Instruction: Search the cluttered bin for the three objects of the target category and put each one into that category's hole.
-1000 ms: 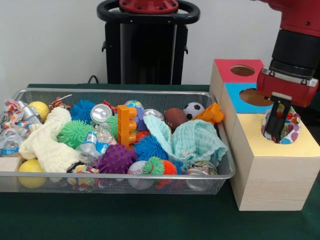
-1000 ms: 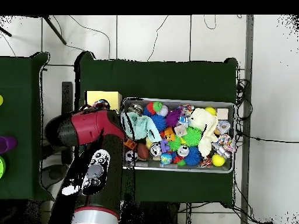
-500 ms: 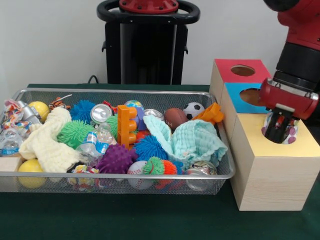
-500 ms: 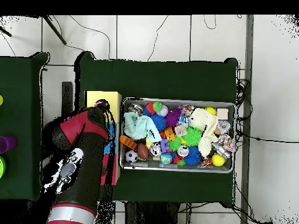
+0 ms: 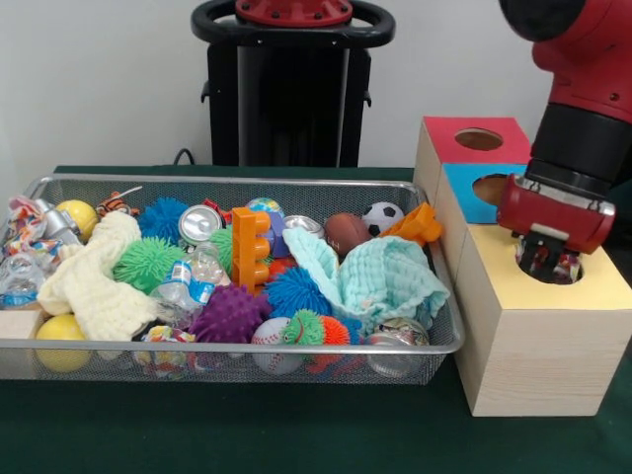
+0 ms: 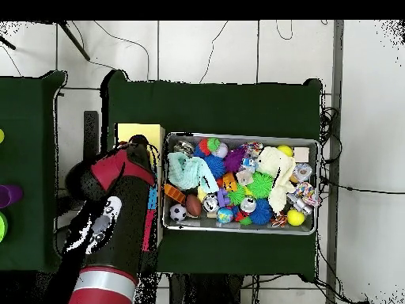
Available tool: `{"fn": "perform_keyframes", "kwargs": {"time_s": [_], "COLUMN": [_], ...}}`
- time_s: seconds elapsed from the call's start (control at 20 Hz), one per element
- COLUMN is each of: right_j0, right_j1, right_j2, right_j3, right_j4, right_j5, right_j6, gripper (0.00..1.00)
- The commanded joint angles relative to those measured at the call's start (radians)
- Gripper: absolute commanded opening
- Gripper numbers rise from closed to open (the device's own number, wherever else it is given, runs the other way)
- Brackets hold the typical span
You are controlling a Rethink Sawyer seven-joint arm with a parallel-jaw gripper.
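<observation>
My gripper [image 5: 545, 265] reaches down into the round hole of the yellow-topped wooden box [image 5: 597, 291] at the right. It is shut on a white object with coloured spots [image 5: 570, 265]. Most of that object is sunk in the hole, and only a sliver shows at the rim. In the overhead view the red arm covers the gripper [image 6: 141, 143] at the edge of the yellow box [image 6: 130, 131]. The wire mesh bin [image 5: 247, 180] at the left is packed with spiky balls, cans, small bottles, sports balls and cloths.
Behind the yellow box stand a blue-topped box [image 5: 472, 205] and a red-topped box [image 5: 456, 130], each with a hole. An orange toy block [image 5: 249, 249] stands upright in the bin. A teal cloth [image 5: 387, 279] is heaped at its right end.
The gripper has gone down with the spotted object, from above the yellow box's hole into it. The object showed almost whole a second ago and is now nearly hidden.
</observation>
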Motion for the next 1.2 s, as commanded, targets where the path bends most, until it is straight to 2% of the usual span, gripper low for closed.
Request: {"fn": "perform_keyframes", "kwargs": {"time_s": [0.05,0.2,0.35,0.5,0.75,0.9,1.05,1.2], "right_j0": [-0.167,-0.225,-0.233,-0.239,-0.201,-0.200,-0.210,-0.184], "right_j1": [-0.104,-0.278,-0.352,-0.372,-0.411,-0.403,-0.367,-0.309], "right_j2": [0.219,0.276,0.295,0.317,0.317,0.328,0.344,0.337], "right_j3": [0.250,0.279,0.249,0.228,0.202,0.199,0.244,0.231], "right_j4": [-0.043,0.029,0.065,0.075,0.074,0.058,0.036,-0.023], "right_j5": [0.067,0.313,0.495,0.561,0.647,0.641,0.524,0.441], "right_j6": [-0.186,-0.279,-0.262,-0.240,-0.154,-0.144,-0.128,-0.115], "gripper": [0.00,0.00,0.00,0.00,0.00,0.00,0.00,0.00]}}
